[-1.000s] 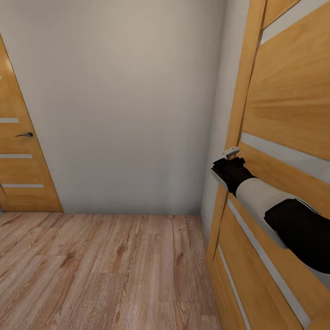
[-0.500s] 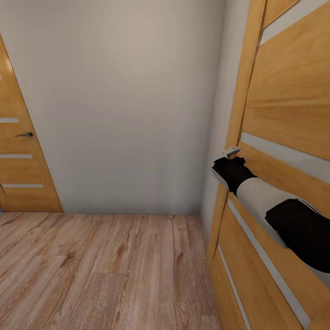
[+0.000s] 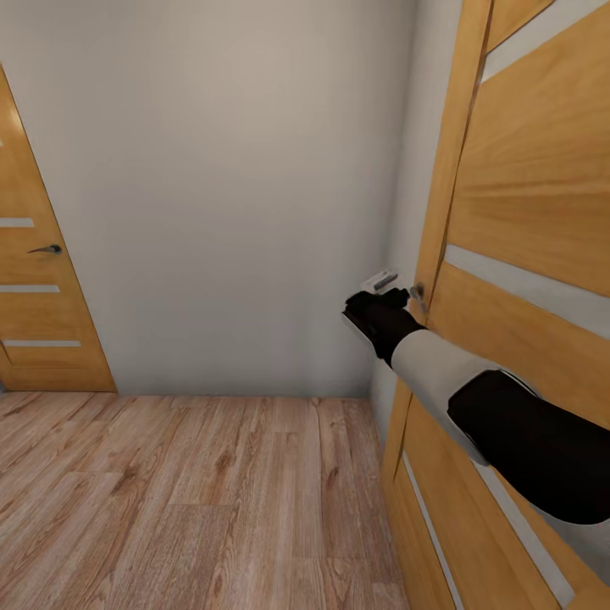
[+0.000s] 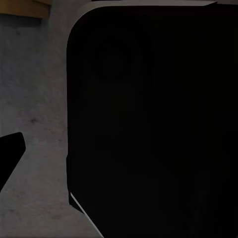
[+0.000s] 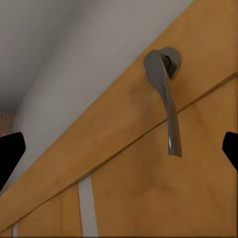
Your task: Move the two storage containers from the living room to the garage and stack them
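1. Reaching forward in the head view, the black-and-white right arm is seen stretched toward the edge of the orange-wood door with pale slits, which stands close at the robot's right.
2. The right gripper is shown in its wrist view with both dark fingertips set wide apart and nothing held between them.
3. The grey metal lever handle is framed between those open fingers but not yet touched. In the head view the handle lies just beside the wrist, on the door side.
4. The handle's long axis is seen running across the line between the two fingertips, from its round rose to its free end (so the lever could be straddled if the gripper were carried straight ahead, it is judged).
5. The right arm is judged much the nearer to the handle. The state of the left gripper cannot be told, as its wrist view is largely blocked by a black rounded panel.
6. Neither orange-red storage container is visible, so their place and contents cannot be stated.
7. Farther off, a light wood-plank floor, a plain white wall and a second orange-wood door are seen.
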